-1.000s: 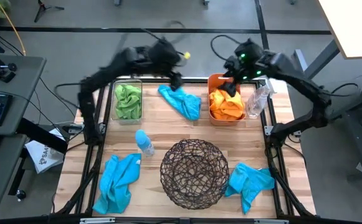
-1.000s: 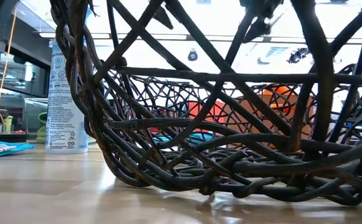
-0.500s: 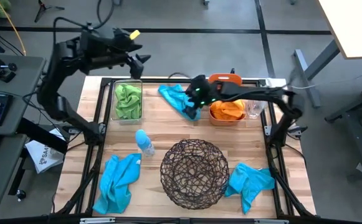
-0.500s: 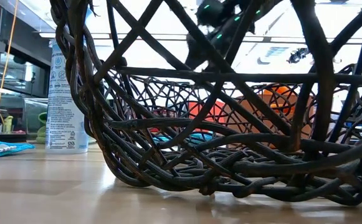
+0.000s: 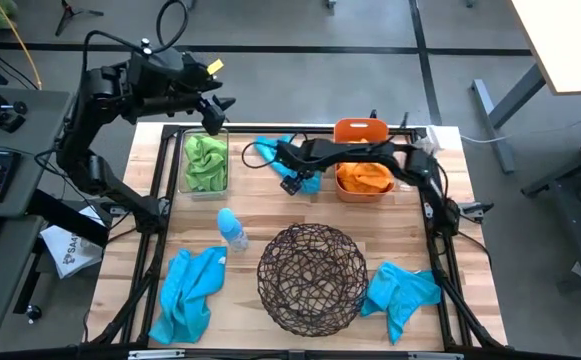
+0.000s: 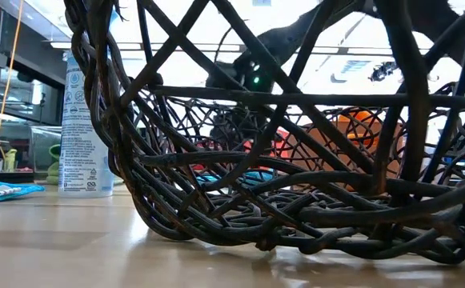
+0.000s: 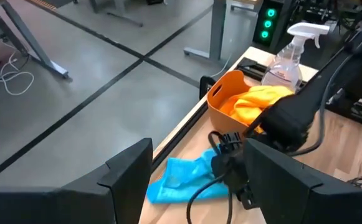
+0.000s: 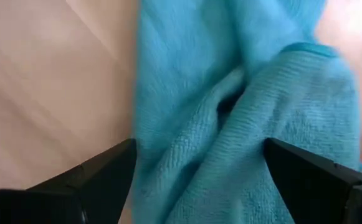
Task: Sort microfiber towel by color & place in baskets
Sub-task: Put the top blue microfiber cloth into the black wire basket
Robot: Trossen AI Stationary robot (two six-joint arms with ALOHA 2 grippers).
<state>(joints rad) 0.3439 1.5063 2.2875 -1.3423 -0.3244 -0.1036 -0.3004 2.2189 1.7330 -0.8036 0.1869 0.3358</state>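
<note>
Three turquoise towels lie flat on the table: one at the far middle (image 5: 273, 155), one near left (image 5: 190, 290), one near right (image 5: 402, 290). A green towel (image 5: 205, 162) fills the clear bin (image 5: 184, 184). Orange towels (image 5: 363, 178) sit in the orange basket (image 5: 362, 130). The round wire basket (image 5: 312, 278) stands near the middle. My right gripper (image 5: 295, 180) is open, low over the far towel (image 8: 230, 99), a finger on each side of its folds. My left gripper (image 5: 213, 100) is open, raised above the bin's far end. My right gripper points down at the bunched middle folds (image 8: 243, 112) of the far turquoise towel, which lies on the table. Whether its fingertips (image 8: 121, 155) touch the cloth, I cannot tell.
A small blue-capped bottle (image 5: 232, 230) stands between the bin and the wire basket. A clear spray bottle (image 5: 415, 162) stands right of the orange basket. In the low view the wire basket (image 6: 296, 160) blocks most of the table. There is bare wood between the near towels and the table's edges.
My left arm has drawn back from the far turquoise towel, up and toward the table's far left corner, and stopped there. My right gripper has left the orange basket, swung toward the left and come down over the far turquoise towel. The towels have stayed where they lay.
</note>
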